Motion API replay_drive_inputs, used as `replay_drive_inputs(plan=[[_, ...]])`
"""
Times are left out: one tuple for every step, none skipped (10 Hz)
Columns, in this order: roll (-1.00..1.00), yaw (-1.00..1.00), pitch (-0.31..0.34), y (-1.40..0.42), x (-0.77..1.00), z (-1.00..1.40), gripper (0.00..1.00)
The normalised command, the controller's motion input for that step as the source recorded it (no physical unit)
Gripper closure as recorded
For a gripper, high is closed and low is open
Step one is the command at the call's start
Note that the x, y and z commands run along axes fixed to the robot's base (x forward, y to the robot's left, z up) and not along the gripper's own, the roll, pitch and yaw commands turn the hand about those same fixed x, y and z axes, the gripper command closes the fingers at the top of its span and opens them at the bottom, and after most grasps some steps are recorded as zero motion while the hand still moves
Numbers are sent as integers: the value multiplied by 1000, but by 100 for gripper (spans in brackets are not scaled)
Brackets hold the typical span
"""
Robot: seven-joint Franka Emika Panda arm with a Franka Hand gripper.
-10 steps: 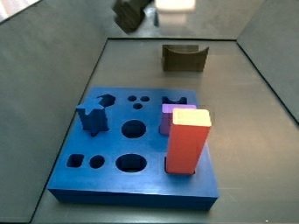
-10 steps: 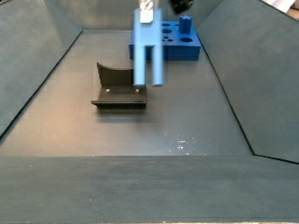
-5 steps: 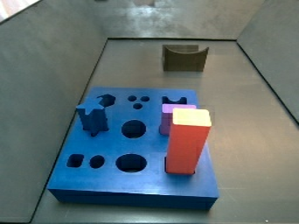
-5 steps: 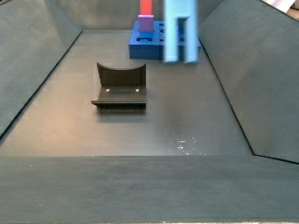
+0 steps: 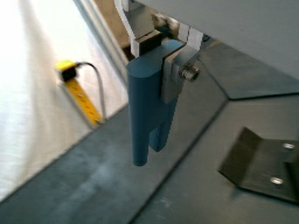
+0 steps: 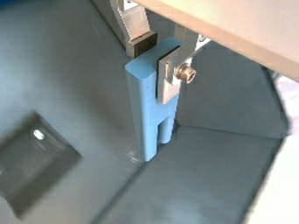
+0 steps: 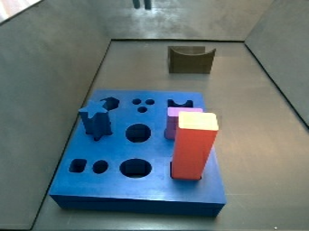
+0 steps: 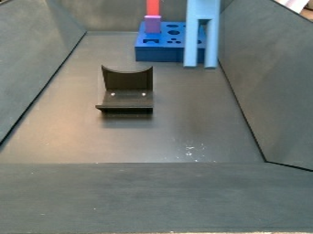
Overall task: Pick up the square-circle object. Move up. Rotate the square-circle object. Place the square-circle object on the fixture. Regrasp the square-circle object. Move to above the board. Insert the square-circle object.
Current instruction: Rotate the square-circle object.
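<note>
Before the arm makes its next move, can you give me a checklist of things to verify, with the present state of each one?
1. Grip: the gripper is shut on the square-circle object, clamped near one end of the peg in both wrist views. Ok.
2. Orientation: the peg hangs upright below the gripper. Ok.
3. Clearance: the peg's lower end is off the floor in a wrist view. Ok.
4. Fixture: its curved notch holds nothing. Ok.
5. Board: several holes are open; the red-orange block and dark blue peg stand in it. Ok.
6. Which hole fits the peg: cannot tell.
</note>
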Motion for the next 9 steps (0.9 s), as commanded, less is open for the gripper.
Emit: replay_drive_inputs(plan=[[-1000, -540, 136, 28, -53, 42, 100], [-1000, -539, 167, 24, -40, 28, 100], [-1000, -532, 217, 20, 2, 13, 100], [-1000, -524, 255, 16, 7, 14, 100], [-1000, -517, 276, 13, -4, 17, 100], [-1000, -484, 312, 18, -14, 32, 100], [-1000, -469, 326, 20, -11, 32, 100], [-1000, -432, 354, 19, 13, 26, 100], [-842, -338, 335, 17, 18, 17, 100]])
